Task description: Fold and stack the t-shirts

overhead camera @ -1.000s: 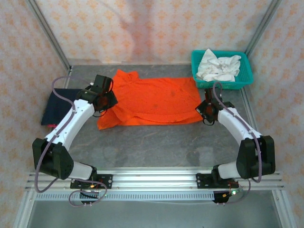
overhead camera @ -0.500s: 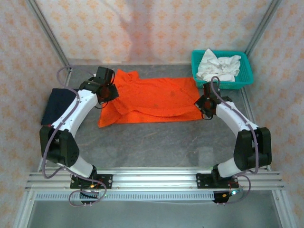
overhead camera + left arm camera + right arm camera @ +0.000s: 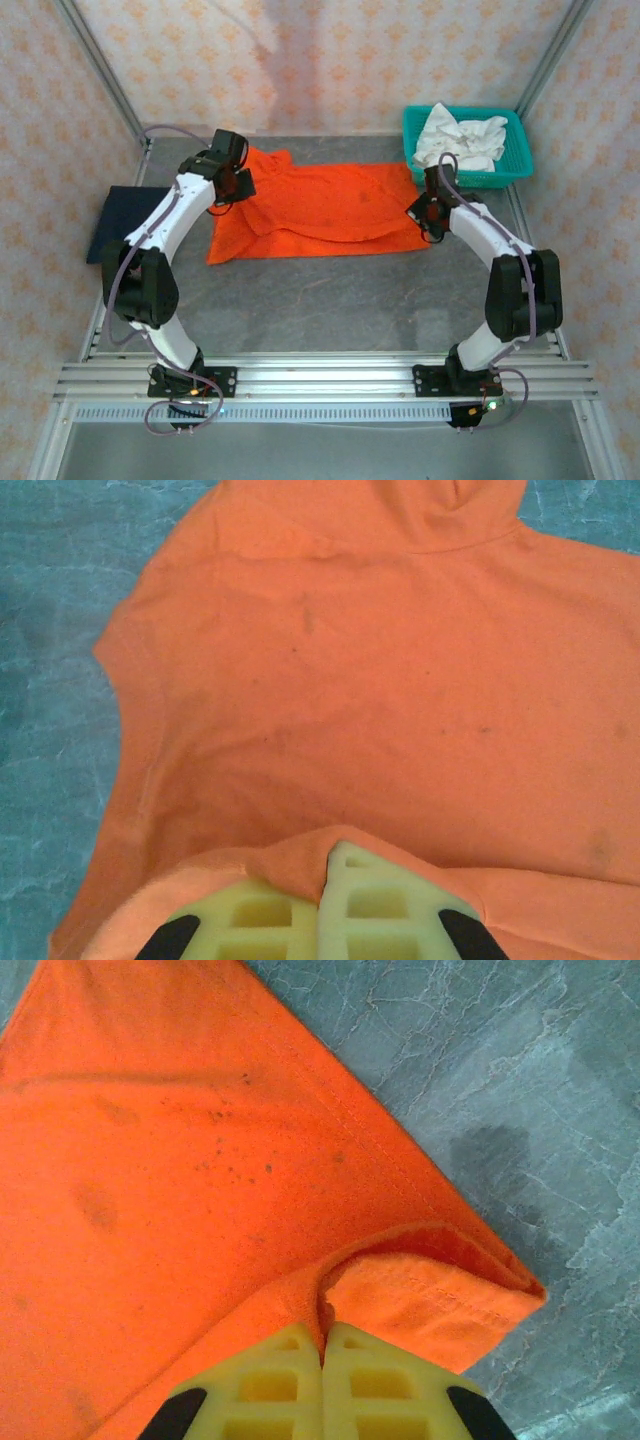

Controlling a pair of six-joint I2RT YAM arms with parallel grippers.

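Orange shirt (image 3: 330,205): lying on worktop (image 3: 330,300). Left gripper (image 3: 325,868) pinching its left edge, right gripper (image 3: 322,1336) pinching its folded right corner. Navy shirt (image 3: 113,222): lying far left.

Your left tool (image 3: 325,868) clamped on shirt (image 3: 380,680), arm stretched forward. Your right tool (image 3: 322,1335) pinching shirt too, elbow raised, forearm angled inward.
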